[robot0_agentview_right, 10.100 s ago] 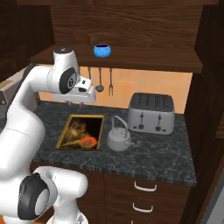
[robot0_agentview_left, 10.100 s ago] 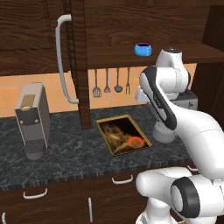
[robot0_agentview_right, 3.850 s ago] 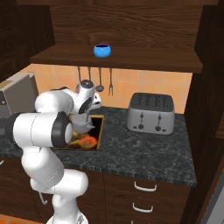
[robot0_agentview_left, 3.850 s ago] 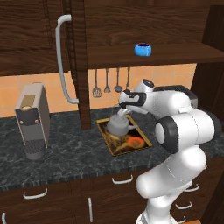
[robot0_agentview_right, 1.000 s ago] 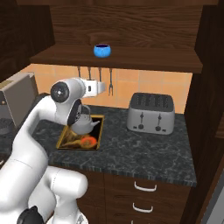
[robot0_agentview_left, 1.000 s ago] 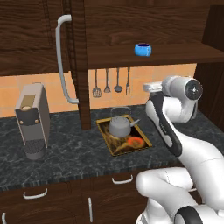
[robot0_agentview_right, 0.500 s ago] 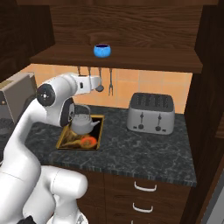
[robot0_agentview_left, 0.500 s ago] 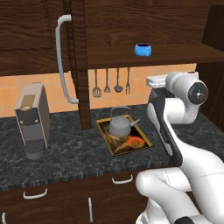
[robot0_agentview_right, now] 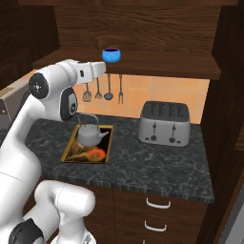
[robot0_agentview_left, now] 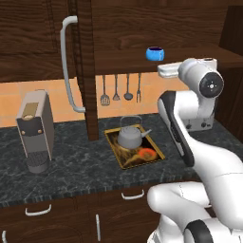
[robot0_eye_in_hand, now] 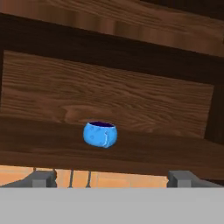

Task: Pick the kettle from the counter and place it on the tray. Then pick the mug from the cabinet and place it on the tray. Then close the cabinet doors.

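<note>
- Dark fingertips of the gripper stand wide apart with nothing between them, aimed at the mug.
- Mug sits on the cabinet shelf, ahead of the hand and apart from it; how near is hard to judge.
- Kettle stands on the tray — first step looks done.
- Left: grasp the mug, carry it to the tray, then shut the doors, which hang open.
- Against a second ago — the hand has risen from beside the kettle to shelf height and points at the mug; kettle, tray and mug have not moved.
</note>
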Motion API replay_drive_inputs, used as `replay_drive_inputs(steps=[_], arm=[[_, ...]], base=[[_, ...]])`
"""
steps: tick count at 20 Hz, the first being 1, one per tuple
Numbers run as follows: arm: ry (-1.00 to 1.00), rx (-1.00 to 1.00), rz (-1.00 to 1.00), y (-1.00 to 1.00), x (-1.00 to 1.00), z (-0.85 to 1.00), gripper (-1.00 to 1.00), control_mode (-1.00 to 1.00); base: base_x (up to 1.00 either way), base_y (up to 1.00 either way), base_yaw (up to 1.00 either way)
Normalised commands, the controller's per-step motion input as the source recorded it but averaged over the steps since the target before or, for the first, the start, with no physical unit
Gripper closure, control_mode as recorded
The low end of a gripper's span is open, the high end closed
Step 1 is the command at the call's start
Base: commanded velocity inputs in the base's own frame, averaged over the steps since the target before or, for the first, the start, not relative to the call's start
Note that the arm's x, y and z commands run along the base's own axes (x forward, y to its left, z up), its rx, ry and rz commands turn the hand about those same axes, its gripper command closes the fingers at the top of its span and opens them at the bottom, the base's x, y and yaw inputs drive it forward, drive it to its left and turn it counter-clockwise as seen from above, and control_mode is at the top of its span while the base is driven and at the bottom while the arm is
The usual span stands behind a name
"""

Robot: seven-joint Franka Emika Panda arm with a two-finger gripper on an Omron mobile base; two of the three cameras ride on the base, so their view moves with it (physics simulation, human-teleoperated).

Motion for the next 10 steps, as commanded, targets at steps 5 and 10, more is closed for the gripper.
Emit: replay_drive_inputs(steps=[5, 10], arm=[[0.0, 0.05, 0.02, -0.04, 0.17, 0.04, -1.0, -1.0], [0.11, 0.15, 0.05, -0.02, 0.56, 0.01, -1.0, -1.0]], base=[[0.0, 0.0, 0.0], [0.0, 0.0, 0.0]])
